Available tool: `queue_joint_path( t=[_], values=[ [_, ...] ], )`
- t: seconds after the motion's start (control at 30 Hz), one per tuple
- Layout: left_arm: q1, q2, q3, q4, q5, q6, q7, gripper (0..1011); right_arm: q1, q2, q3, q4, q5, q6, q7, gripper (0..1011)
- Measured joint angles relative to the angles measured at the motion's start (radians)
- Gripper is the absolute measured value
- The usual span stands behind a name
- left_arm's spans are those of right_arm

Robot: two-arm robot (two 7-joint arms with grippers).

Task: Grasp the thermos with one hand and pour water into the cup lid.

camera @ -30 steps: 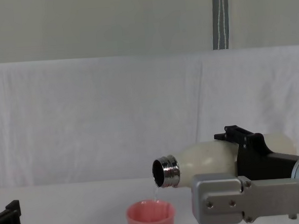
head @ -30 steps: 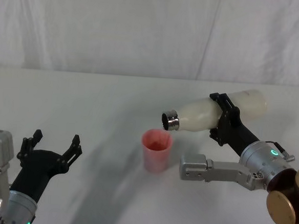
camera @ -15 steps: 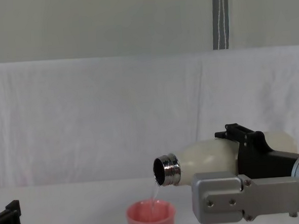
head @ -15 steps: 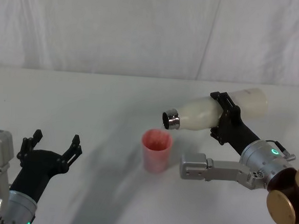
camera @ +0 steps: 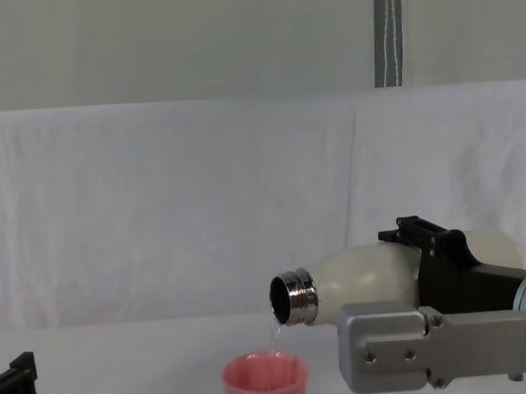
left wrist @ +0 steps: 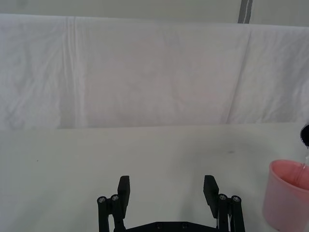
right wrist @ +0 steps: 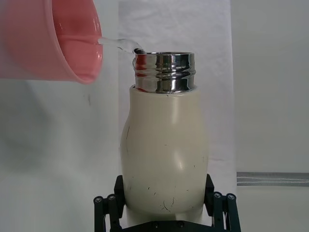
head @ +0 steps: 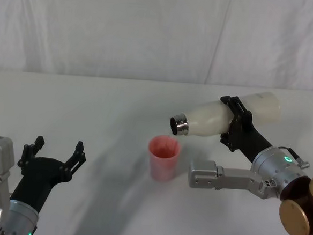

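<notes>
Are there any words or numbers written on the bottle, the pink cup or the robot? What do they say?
There are none to read.
The thermos: plain cream body, only small dark scuff marks, no letters.
The cup lid: plain pink, no writing.
The right claw, shut on the thermos: black, no label; a green light glows on the wrist behind it, but that is no word.
The left claw, open: no label.

White table, white cloth backdrop.
Cloth hung in soft vertical folds behind the table; grey pole above it.
</notes>
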Motion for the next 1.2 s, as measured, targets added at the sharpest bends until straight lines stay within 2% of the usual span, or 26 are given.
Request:
queue_joint_path(
  t=[1.2],
  values=[
    [0.000, 0.000, 0.000, 0.000, 0.000, 0.000, 0.000, 1001, 0.001, -0.002, -0.001, 0.000, -0.003, 0.002, 0.003, 951]
  ],
)
